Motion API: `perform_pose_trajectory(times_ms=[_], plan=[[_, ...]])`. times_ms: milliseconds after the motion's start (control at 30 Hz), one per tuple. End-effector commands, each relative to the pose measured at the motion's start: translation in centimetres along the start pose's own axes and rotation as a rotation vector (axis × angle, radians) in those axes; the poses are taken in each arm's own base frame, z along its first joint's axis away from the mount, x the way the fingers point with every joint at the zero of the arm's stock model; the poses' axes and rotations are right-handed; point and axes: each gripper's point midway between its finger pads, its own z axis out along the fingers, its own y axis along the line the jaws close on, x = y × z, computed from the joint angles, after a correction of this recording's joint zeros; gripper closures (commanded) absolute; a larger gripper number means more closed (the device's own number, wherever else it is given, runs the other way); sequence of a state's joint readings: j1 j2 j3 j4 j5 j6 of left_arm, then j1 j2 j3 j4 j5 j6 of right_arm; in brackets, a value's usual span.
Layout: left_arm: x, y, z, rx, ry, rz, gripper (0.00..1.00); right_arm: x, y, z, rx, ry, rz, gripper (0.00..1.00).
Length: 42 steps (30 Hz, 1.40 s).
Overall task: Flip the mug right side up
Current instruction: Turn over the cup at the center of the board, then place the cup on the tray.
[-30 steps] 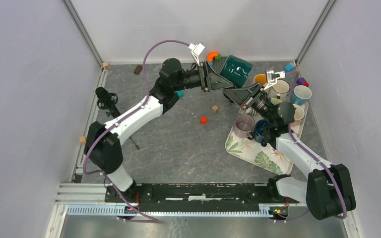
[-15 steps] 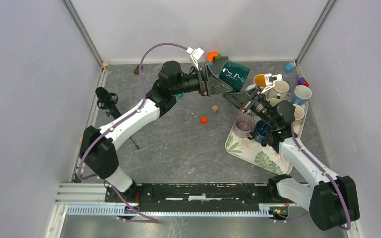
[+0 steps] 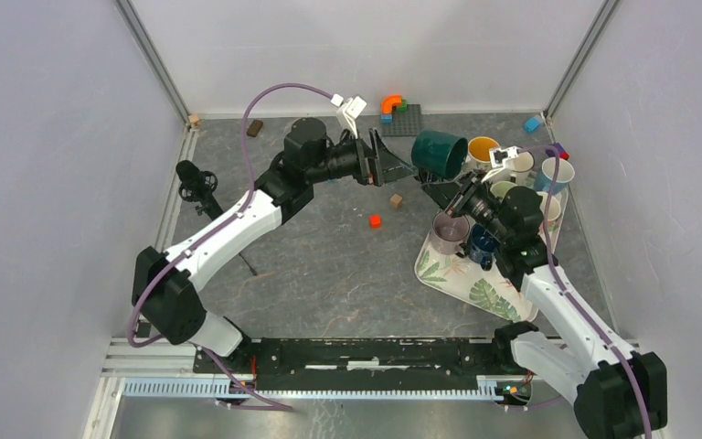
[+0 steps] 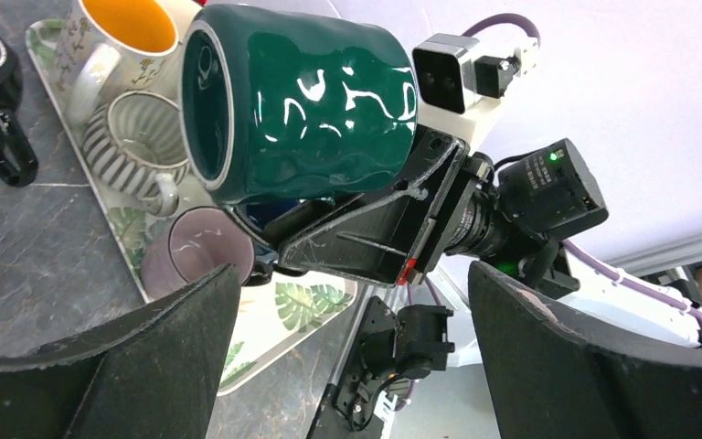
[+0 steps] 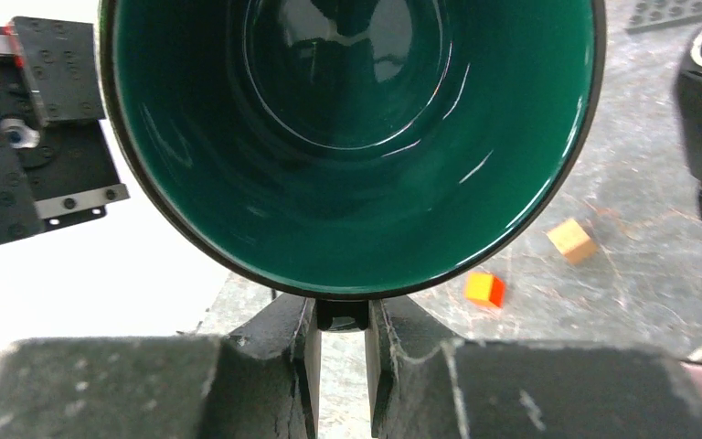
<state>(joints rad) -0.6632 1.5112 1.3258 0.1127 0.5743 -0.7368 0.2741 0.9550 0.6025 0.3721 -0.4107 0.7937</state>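
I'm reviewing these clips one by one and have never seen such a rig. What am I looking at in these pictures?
Two robot arms are bolted at the near edge of a table. The wide picture looks down from above and behind them. The other two come from a camera on each wrist. The right end effector is shut on the handle of a green mug, holding it sideways in the air. The left end effector stands open beside it, gripping nothing. On the grey table lie a leaf-patterned tray holding several other mugs, and loose blocks, including a red block.
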Motion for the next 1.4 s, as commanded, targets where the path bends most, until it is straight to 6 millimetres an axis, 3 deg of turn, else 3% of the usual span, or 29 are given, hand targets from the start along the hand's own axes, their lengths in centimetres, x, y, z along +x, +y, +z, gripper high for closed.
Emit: perform_pose_trajectory(times_ms=[0,300,533,867,1200,1367], plan=[[0.1,0.1,-1.8,-0.059,-0.016,0.088,0.0,-4.3,1.7,-1.0,0.023,-0.133,-0.143,1.0],[2.7,1.1,-4.2,-0.129,0.019,0.075,0.0,-4.6,-1.6,-4.0,0.278,-0.127,-0.202,1.0],[4.8,0.6,-5.6,-0.13,0.046,0.064,0.0,-4.3,-4.9,-8.1,0.541,-0.101,-0.21,1.0],[7.5,-0.3,-6.6,-0.097,0.089,0.059,0.0,-3.9,-7.7,-13.9,0.8,-0.148,-0.17,1.0],[8.9,-0.4,-7.1,-0.078,0.123,0.045,0.0,-1.9,-10.5,-19.7,1.059,-0.142,-0.131,1.0],[9.5,-0.6,-7.0,-0.06,0.143,0.033,0.0,0.3,-12.0,-20.6,1.12,-0.084,-0.1,1.0]])
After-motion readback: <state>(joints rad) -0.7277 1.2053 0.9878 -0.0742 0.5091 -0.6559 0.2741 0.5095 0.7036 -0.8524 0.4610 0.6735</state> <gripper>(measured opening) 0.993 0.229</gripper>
